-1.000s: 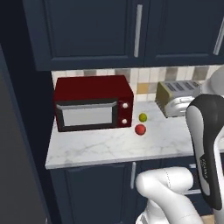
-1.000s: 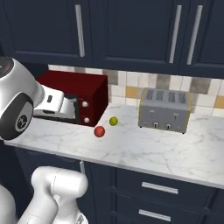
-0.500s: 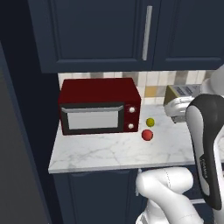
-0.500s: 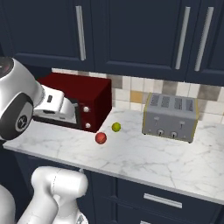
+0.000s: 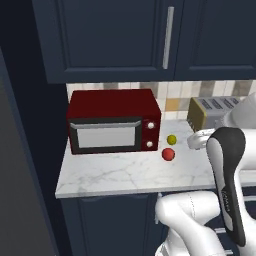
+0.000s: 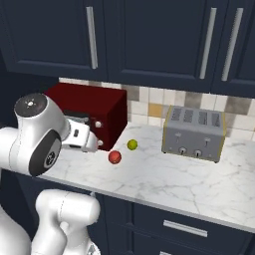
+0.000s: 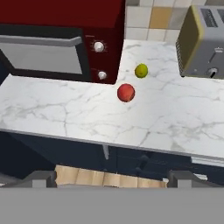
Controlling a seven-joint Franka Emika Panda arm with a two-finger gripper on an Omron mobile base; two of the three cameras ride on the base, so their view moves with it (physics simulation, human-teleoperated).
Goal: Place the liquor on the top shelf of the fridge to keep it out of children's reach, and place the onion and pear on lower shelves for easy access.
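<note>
The onion [image 5: 168,154] [image 6: 115,157] [image 7: 126,92], a small red ball, rests on the white marble counter [image 7: 166,118] just off the microwave's front right corner. The pear [image 5: 171,139] [image 6: 132,144] [image 7: 141,71], a smaller yellow-green ball, lies a little behind it, towards the tiled wall. My gripper [image 7: 116,179] hangs open out in front of the counter's front edge, well short of both balls, with nothing between its fingers. The liquor and the fridge's shelves are out of view.
A dark red microwave [image 5: 114,127] [image 6: 94,112] stands at the counter's left end, a silver toaster [image 6: 194,132] [image 5: 212,111] to the right. Navy wall cabinets [image 5: 115,37] hang above, navy drawers [image 6: 184,226] sit below. Bare marble lies between balls and toaster.
The whole picture has shifted and grown slightly in both base views, so the camera has moved with the base. Onion and pear lie in the same spots. The jaws stay open.
</note>
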